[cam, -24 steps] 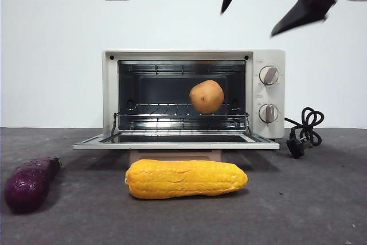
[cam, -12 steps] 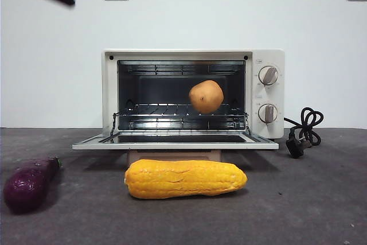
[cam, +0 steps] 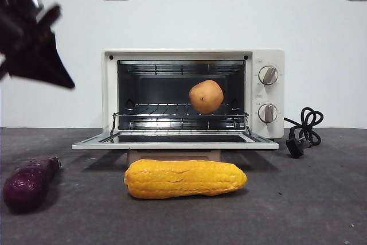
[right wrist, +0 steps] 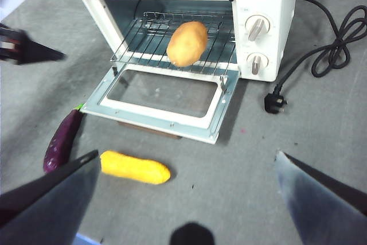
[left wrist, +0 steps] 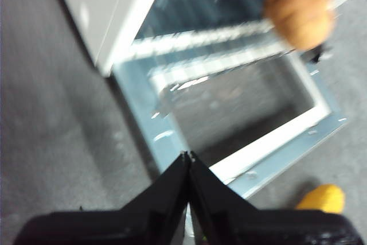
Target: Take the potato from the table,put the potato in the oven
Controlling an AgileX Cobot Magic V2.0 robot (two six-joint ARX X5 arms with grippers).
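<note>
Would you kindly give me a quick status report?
Left hand shut, empty, near oven door. Right hand open, high. Potato on rack.

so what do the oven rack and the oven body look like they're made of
The oven rack looks like bare metal wire: thin silvery bars that catch bright glints. The oven body looks like sheet metal with a smooth cream-white painted coat, though plastic can't be ruled out; its drop-down door has a clear glass pane in a shiny metal frame.
</note>
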